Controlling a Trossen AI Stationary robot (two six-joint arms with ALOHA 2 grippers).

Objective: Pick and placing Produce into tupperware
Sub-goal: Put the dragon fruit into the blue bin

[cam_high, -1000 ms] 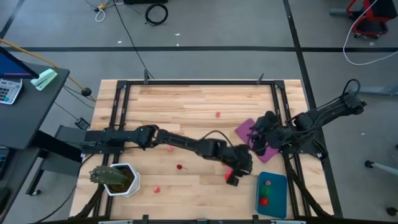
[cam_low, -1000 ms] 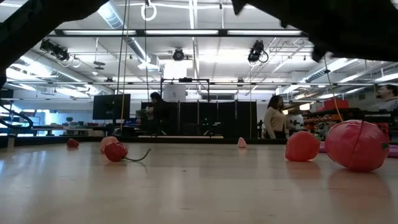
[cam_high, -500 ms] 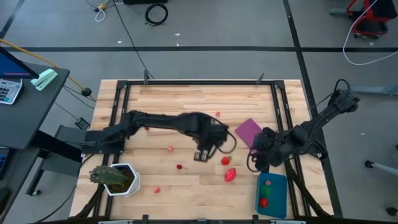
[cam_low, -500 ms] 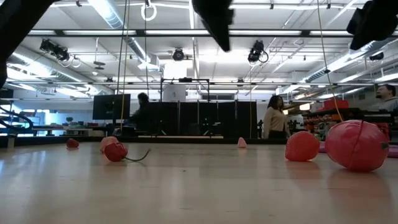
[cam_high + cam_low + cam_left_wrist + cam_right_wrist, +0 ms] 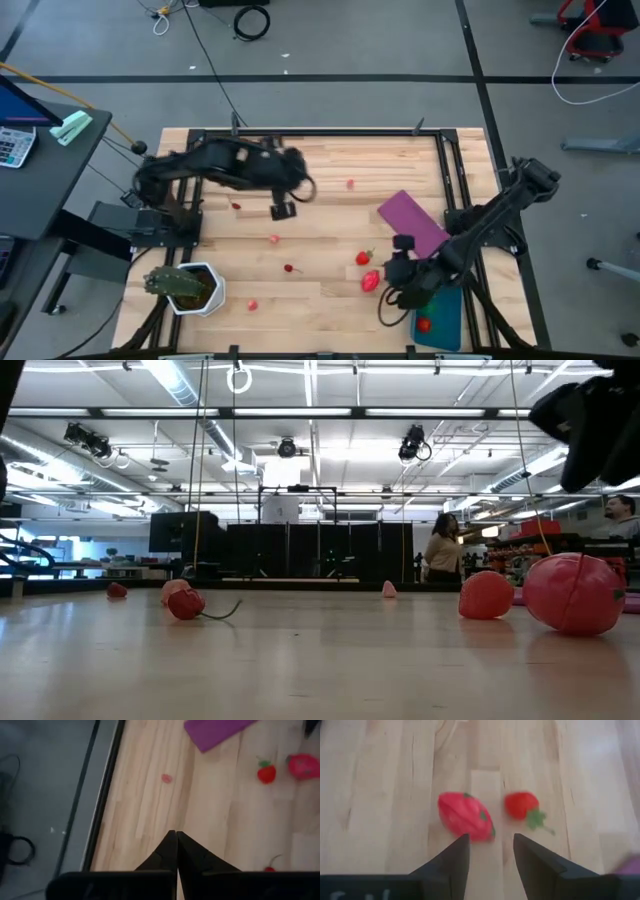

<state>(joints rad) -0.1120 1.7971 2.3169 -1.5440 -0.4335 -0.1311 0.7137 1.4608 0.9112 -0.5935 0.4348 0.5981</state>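
Wooden bench [image 5: 320, 170], pale planks, dark frame; no legible writing or labels on any item. Tupperware [image 5: 446, 318]: teal, at near right corner, red piece inside, partly under right arm. Right pincer [image 5: 392, 283]: fingers spread, empty, just beside large red produce [image 5: 371, 281] and a smaller strawberry [image 5: 363, 258]. Purple sheet [image 5: 412, 222]: toward right edge. Left pincer [image 5: 282, 211]: fingers pressed together, empty, toward far left. Potted plant [image 5: 185, 285]: near left corner.

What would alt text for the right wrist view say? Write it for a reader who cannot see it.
The right gripper, fingers open, hovers just short of a large red toy dragon fruit with green-tipped scales on the light wooden table. A smaller red toy strawberry with a green stem lies beside it, apart.
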